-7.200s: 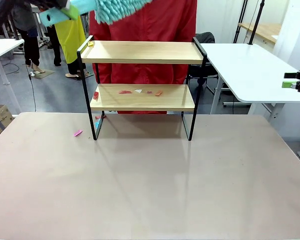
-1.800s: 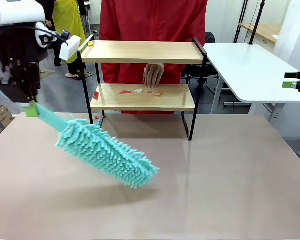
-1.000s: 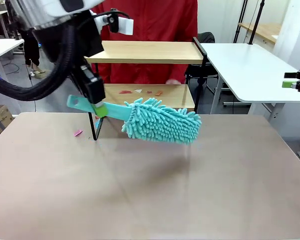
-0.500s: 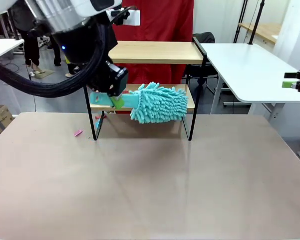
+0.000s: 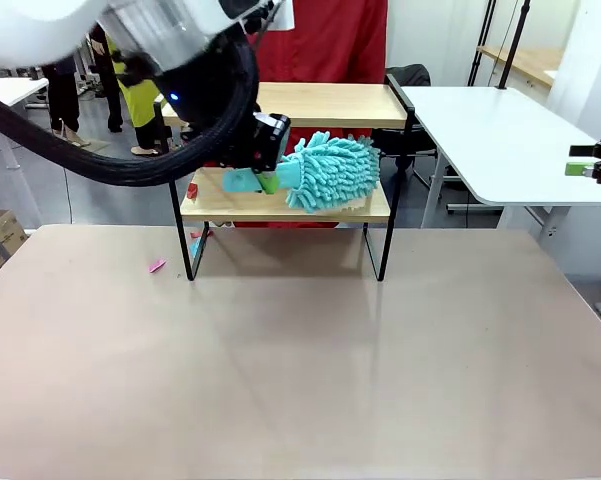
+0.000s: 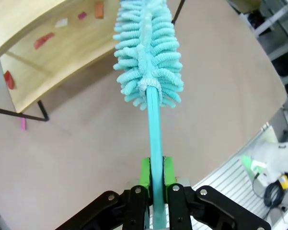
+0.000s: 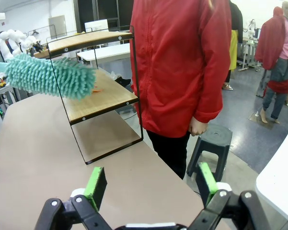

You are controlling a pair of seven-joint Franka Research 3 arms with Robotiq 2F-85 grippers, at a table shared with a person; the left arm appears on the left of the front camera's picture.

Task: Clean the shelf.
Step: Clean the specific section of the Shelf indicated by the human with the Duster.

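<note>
From the front, the shelf (image 5: 285,205) stands at the far middle of the surface (image 5: 300,370). It has two light wooden boards, one above the other, in a thin black frame with black legs and raised side rails. The left claw (image 5: 268,181) reaches in from the left, clamped on the handle of a teal fluffy duster (image 5: 330,172). The duster's head sits between the tiers, over the lower board; I cannot tell whether it touches the wood. A red scrap (image 5: 192,190) lies at that board's left end, and a pink scrap (image 5: 157,265) on the surface near the left leg. A person (image 5: 325,40) in a red jacket stands behind. The right claw (image 5: 574,161) hangs at the right edge, well apart from the shelf.

Along the left wrist, green pads (image 6: 144,173) pinch the teal handle, and the duster head points at the lower board (image 6: 62,55), which carries several small paper bits (image 6: 43,40).

Along the right wrist, the right claw (image 7: 151,184) stands wide apart, holding nothing. Beyond it the shelf shows end-on, with a black stool (image 7: 208,143) beside the person.
</note>
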